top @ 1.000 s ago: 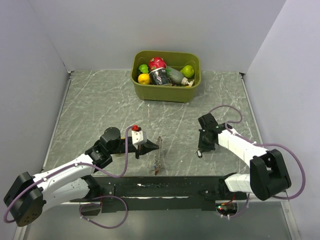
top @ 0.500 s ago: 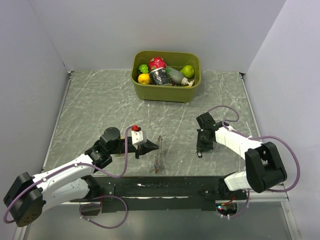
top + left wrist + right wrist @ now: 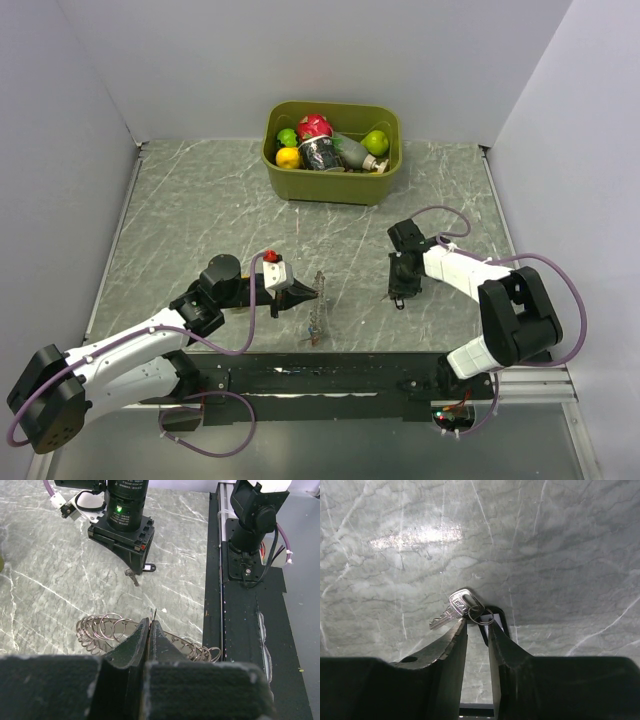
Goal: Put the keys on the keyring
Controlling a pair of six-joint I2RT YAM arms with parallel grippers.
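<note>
Left gripper (image 3: pixel 151 626): its fingers are pressed together, pinching the thin wire of the keyring. A short wire end pokes out past the tips.
Keyring (image 3: pixel 102 628): a loop strung with many small wire rings, held on edge at the left gripper's tips. It is near the middle of the table (image 3: pixel 200 210), just beyond the black rail (image 3: pixel 330 375). From above it shows as a thin line running near to far.
Keyring against the table: its lower part seems to rest on the marble, though the wrist view is too foreshortened to be sure.
Right gripper (image 3: pixel 476 626): it points down at the table to the right of the keyring. Its fingers stand a little apart, with a narrow gap showing between them.
Key (image 3: pixel 451 612): a silver blade with a small split ring (image 3: pixel 481 616) and a black piece behind it, lying flat on the marble. The ring end sits right at the right gripper's fingertips and the blade sticks out to one side.
Key and keyring: well apart, with the key to the right and not threaded on the loop.
Bin (image 3: pixel 330 186): olive green, at the far middle of the table. It holds a lemon (image 3: pixel 288 157), green and red fruit and a dark cup, well away from both grippers.
Rail: black, running left to right along the near edge with both arm bases on it.
</note>
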